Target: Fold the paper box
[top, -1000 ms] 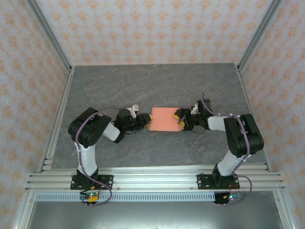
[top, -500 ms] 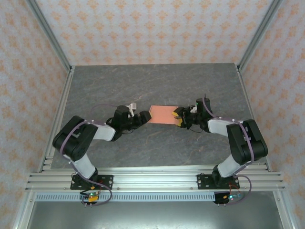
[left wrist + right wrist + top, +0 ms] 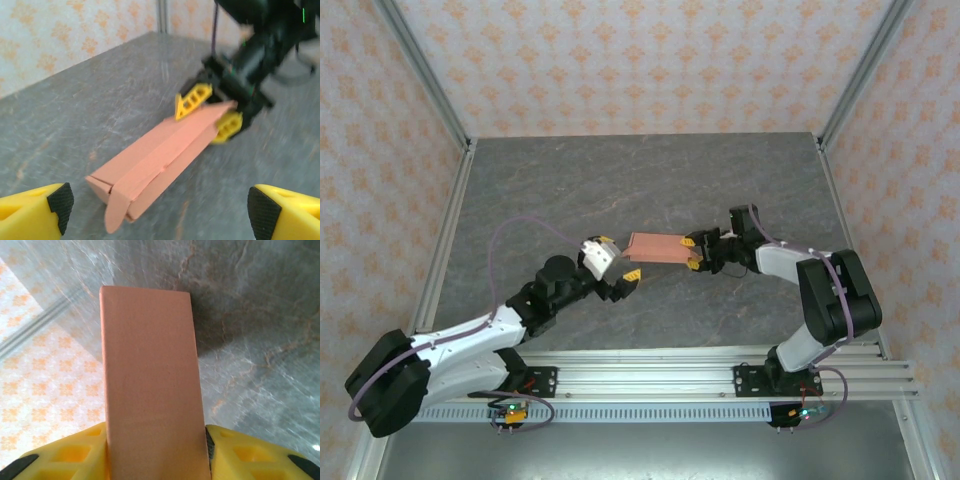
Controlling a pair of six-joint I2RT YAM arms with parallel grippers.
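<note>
Top external: right claw (image 3: 693, 252) grips paper box (image 3: 658, 248) by its edge.

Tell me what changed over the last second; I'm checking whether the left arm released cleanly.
The left gripper opened, let go of the left end of the paper box and rose well above the table. The box, broad face up before, now shows a narrower face, turned in the grip. The right gripper stays clamped on the box's right end, in about the same place.
</note>
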